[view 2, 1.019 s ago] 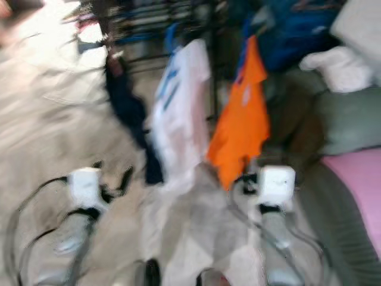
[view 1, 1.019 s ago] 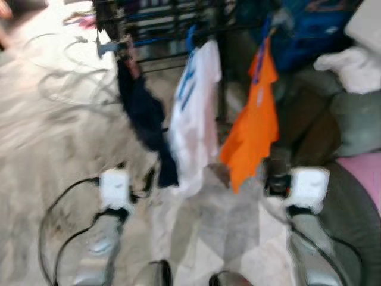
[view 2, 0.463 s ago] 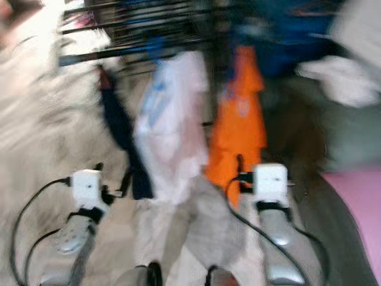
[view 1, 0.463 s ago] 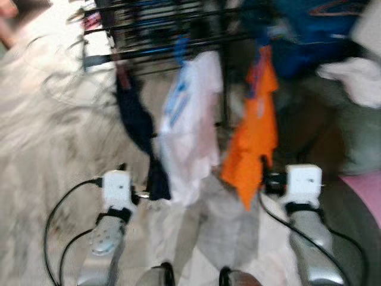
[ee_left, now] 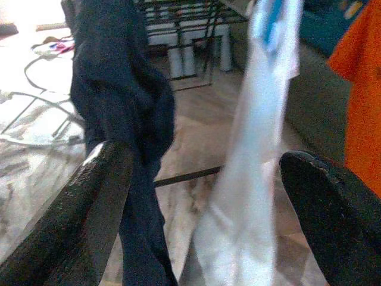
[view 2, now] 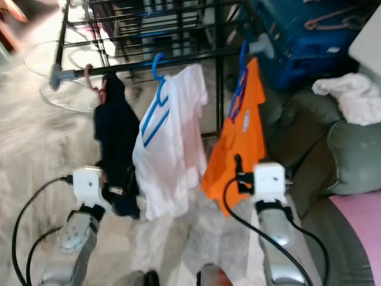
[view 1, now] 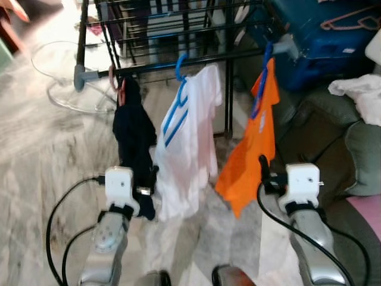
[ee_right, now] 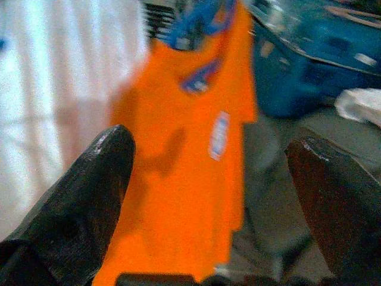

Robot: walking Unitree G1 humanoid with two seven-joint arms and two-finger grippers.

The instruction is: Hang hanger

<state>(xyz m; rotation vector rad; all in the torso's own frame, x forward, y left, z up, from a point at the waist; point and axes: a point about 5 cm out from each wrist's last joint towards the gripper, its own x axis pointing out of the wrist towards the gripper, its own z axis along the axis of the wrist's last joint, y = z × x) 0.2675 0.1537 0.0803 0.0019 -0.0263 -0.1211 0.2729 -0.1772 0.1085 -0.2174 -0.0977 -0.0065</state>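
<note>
Marbled pale floor (view 1: 41, 155) fills the left of the head views, with a black drying rack (view 1: 172, 24) across the top. Its front rail (view 1: 178, 62) runs left to right, slightly rising toward the right. Three garments hang from it on hangers, their long axes straight down: a navy garment (view 1: 136, 143) on a pink hanger (view 1: 113, 77) at left, a white shirt (view 1: 187, 149) on a blue hanger (view 1: 180, 64) in the middle, and an orange shirt (view 1: 253, 146) on a blue hanger (view 1: 266, 53) at right. A blue case (view 1: 321, 42) at upper right has a pink hanger (view 1: 351, 18) lying on its top.

The left gripper (ee_left: 202, 202) is spread wide with nothing between its fingers, facing the navy garment and white shirt. The right gripper (ee_right: 208, 196) is likewise spread wide, holding nothing, facing the orange shirt.
</note>
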